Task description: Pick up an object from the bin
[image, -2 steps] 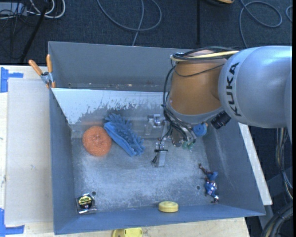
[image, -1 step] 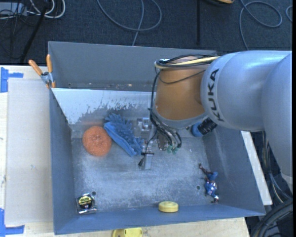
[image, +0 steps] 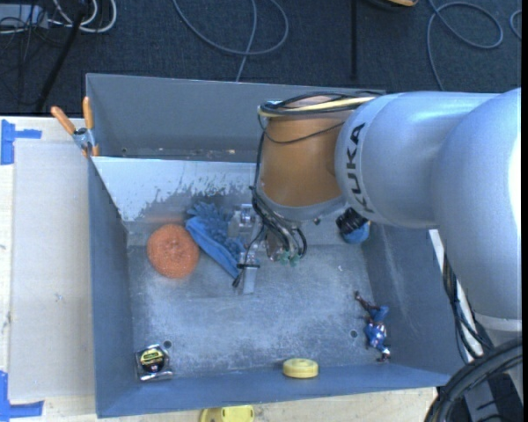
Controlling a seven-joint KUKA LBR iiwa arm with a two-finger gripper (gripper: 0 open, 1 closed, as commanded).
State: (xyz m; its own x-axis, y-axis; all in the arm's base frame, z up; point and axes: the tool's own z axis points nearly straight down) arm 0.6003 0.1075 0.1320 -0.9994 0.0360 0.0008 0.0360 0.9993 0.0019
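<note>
my claw [image: 247, 269] at rt end of blue rag-like thing [image: 209, 234] | open/shut: can't tell tbh | prob light+soft, I'd grab a bunched fold

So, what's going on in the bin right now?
The arm's gripper is low in the middle of the grey bin, at the edge of a crumpled blue rag beside a round orange scrubber. I can't see it holding anything. A tape measure, a yellow disc and a small blue toy lie near the front wall.
</note>
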